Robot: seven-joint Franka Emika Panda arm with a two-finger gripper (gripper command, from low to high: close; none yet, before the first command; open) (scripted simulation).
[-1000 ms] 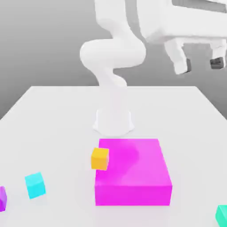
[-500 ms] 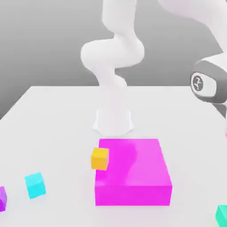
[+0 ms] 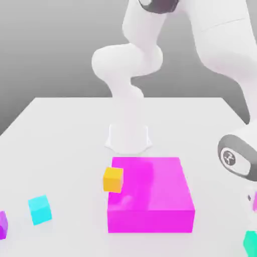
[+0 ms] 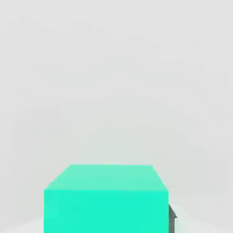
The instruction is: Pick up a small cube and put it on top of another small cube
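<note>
Arm swung down toward exterior view's right; pincer clenched on teal cube (image 4: pixel 106 198); white table (image 3: pixel 60 130), grey backdrop.

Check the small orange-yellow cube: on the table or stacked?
Stacked: the small orange-yellow cube rests on the magenta block.

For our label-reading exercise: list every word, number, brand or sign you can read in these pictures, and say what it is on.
No readable words or numbers anywhere.
One sign: a small white emblem on the dark round cap of the arm's joint in the exterior view, not legible as text.
The teal-green cube, orange-yellow cube, magenta block, cyan cube and table are plain.
</note>
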